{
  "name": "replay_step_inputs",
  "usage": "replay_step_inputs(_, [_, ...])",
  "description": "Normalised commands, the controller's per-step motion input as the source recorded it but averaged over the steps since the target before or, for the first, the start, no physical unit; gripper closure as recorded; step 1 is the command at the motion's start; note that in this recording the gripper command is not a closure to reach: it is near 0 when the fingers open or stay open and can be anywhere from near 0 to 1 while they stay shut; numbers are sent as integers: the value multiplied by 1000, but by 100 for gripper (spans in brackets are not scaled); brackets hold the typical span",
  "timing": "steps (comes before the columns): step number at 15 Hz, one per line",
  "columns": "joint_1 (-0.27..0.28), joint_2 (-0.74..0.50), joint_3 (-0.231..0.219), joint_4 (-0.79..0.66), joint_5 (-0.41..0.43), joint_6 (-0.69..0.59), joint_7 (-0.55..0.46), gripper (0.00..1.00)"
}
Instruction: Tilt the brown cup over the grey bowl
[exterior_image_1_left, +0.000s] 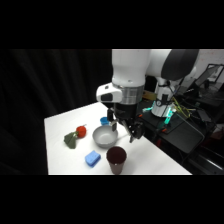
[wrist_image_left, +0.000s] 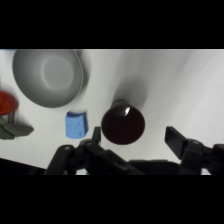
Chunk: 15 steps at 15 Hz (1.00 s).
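Gripper (wrist_image_left: 134, 137) open above upright brown cup (wrist_image_left: 123, 126), grey bowl (wrist_image_left: 47, 77) near, both on white table (wrist_image_left: 175, 85)

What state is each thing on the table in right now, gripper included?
Tall reddish-brown tapered cup: upright, ungripped.
Shiny grey round bowl: upright, looks empty.
Flat blue rectangular sponge: lying flat, beside the gap between bowl and cup.
Small blue cup: behind the bowl, partly hidden.
Black two-finger gripper: open, above the brown cup.

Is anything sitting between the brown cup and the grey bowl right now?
Almost bare: in the wrist view only white table separates the brown cup from the grey bowl. The blue sponge lies just beside that gap, not squarely in it.
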Motion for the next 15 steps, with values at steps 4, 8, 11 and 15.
replay_step_inputs(4, [-1,219,49,188,230,257,-305,0])
replay_step_inputs(8, [-59,171,39,83,236,289,-344,0])
replay_step_inputs(11, [-72,234,28,42,165,233,-297,0])
replay_step_inputs(15, [-33,231,26,41,95,152,-209,0])
